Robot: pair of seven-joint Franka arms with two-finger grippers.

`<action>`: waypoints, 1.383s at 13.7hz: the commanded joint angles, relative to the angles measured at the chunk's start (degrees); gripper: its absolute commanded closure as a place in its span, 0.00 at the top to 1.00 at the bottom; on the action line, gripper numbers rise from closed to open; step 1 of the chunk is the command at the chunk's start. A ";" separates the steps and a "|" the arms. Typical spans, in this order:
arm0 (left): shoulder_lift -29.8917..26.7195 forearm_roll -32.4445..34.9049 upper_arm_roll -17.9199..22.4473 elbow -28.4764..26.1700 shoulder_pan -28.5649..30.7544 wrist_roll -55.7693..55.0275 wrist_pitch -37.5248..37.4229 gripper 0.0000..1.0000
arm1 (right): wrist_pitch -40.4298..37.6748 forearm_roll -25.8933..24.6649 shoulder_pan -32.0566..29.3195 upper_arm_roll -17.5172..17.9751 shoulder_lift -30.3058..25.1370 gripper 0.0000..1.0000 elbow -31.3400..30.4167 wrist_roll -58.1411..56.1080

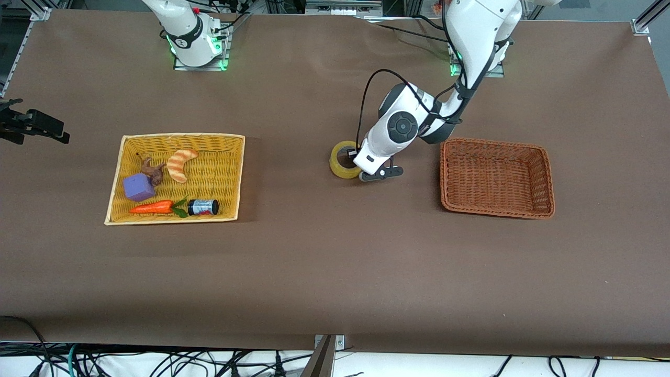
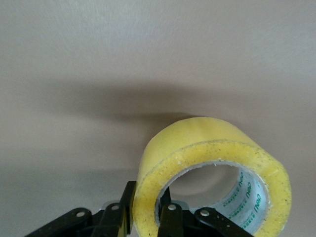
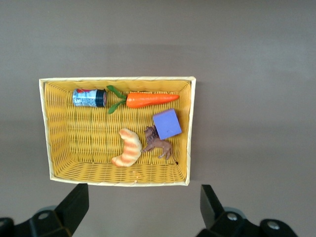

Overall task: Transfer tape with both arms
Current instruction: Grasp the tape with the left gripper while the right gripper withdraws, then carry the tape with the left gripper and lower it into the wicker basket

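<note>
Tape [image 1: 343,159] on table mid, between yellow basket [image 1: 233,178] & brown basket [image 1: 496,209]. Left gripper [image 2: 146,217] clamped on tape wall, one finger [image 2: 169,219] inside ring, one outside. Brown basket close by. Right gripper [image 3: 143,210] wide open, waiting high over yellow basket.

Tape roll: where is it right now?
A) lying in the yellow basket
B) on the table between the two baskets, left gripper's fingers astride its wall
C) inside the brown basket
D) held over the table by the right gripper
B: the tape roll sits on the table between the baskets, and the left gripper has one finger inside the core, one outside.
</note>
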 commanded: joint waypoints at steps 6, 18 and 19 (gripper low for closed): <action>-18.69 8.48 -0.13 -1.43 16.11 18.75 -23.88 0.00 | -0.63 0.14 0.23 0.14 0.75 1.00 1.89 -0.43; -10.19 23.86 -0.13 -3.63 29.22 39.71 -24.63 0.00 | -0.55 0.14 0.23 0.14 0.75 1.00 1.89 -0.51; -8.70 23.94 -0.21 -3.63 30.45 41.89 -23.31 0.00 | -0.63 0.14 0.23 0.14 0.84 1.00 1.89 -0.51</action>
